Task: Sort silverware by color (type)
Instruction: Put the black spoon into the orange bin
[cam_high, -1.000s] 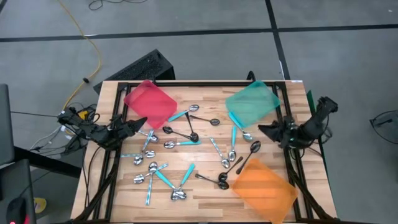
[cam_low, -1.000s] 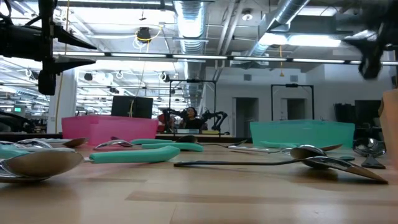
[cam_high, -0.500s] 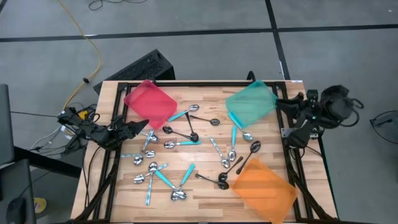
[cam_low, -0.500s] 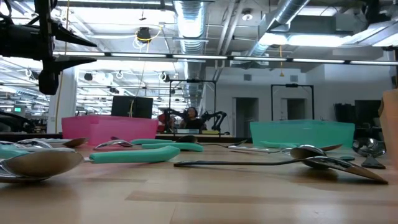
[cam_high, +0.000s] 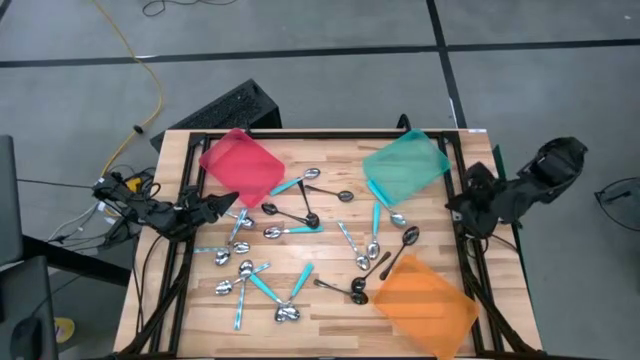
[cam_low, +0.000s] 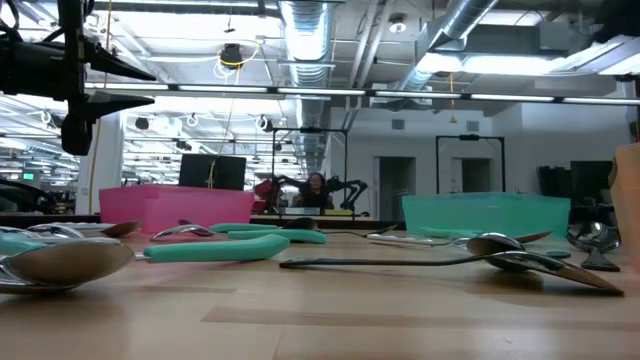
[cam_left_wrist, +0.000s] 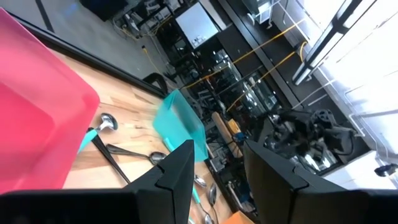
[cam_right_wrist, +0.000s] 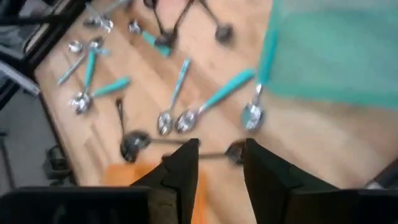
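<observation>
R gripper (cam_high: 452, 207) at table's right edge, just outside the rail, between teal tray (cam_high: 405, 167) and orange tray (cam_high: 428, 303); fingers parted w/ clear gap in own wrist view, nothing between them. L gripper (cam_high: 228, 198) over left edge by red tray (cam_high: 241, 166), jaws likewise apart and empty, waiting.

Spoons all loose on wood, none visibly in a tray yet. Nearest to R gripper: black spoon (cam_high: 397, 249), bowl toward the gripper, handle running diagonally away toward the orange tray's near corner. Just past it, teal-handled spoon (cam_high: 377, 224), long axis roughly front-to-back, bowl end toward the table's front edge. Both lie inward, toward table centre, from R gripper. Well apart from L gripper, so R arm the likely pick. Probably needs jaws turned across that diagonal handle before descent. Left cluster (cam_high: 250, 279) of silver and teal spoons nearer L arm.
</observation>
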